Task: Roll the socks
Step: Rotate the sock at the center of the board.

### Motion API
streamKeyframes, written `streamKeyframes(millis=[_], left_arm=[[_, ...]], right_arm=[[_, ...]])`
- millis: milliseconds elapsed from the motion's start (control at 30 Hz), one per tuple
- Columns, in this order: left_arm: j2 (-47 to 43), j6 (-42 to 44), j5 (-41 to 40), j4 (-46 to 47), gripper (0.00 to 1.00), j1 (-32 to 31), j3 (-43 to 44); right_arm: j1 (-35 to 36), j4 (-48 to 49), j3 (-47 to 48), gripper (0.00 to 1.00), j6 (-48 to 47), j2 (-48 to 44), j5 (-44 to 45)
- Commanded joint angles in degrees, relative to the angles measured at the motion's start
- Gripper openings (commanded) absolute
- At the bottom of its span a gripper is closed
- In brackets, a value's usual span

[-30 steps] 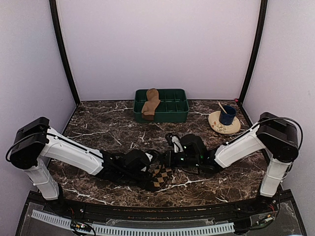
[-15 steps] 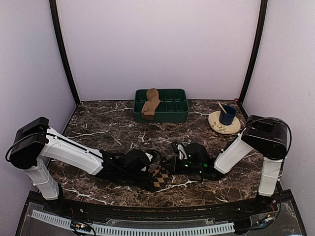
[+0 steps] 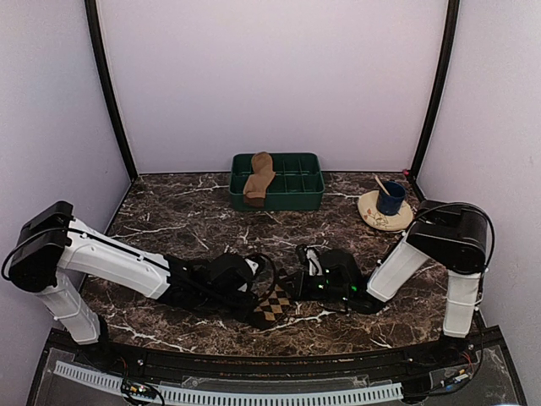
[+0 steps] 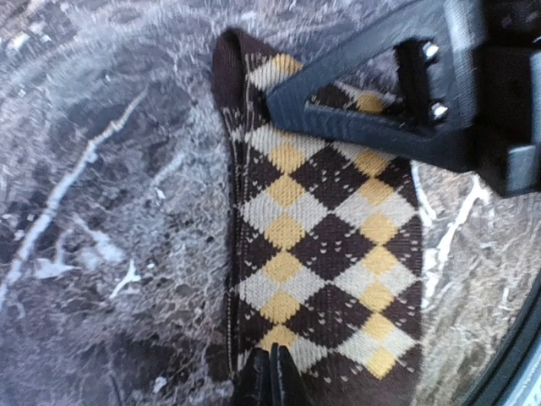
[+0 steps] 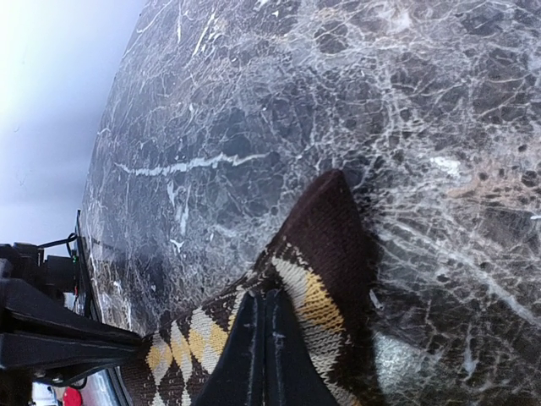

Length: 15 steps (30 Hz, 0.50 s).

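The near sock (image 3: 272,306) lies flat on the table (image 3: 169,220), close to its front edge and near the middle, between the left gripper (image 4: 270,381) on its left and the right gripper (image 5: 264,355) on its right, both touching it. Behind it, at the back of the table, stands a tray (image 3: 296,204) with the far sock (image 3: 259,179) draped across its left compartments. Right of the tray sits a plate (image 3: 376,222) with a cup (image 3: 390,199) on it
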Motion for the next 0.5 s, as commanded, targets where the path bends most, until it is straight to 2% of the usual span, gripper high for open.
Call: streamKeyframes(millis=[0,200,300,467], left_arm=[[-6.27,-1.24,-1.67,-2.06,0.10,0.28,0.57],[-9.55,-2.87,4.17,2.14,0.17,0.23,-0.50],[-7.70,-3.05,7.41,2.06,0.16,-0.06,-0.31],[-3.20,-3.71,8.38,1.11,0.15,-0.74,1.02]], right_arm=[[-0.46,-0.54,-0.12,0.00,-0.34,1.55,1.61],[0.06,-1.66,0.25,0.00,-0.67,0.69,3.51],[0.49,-3.05,0.92,0.00,-1.23,0.31,4.30],[1.13,-4.72,1.93,0.00,-1.98,-0.21,5.09]])
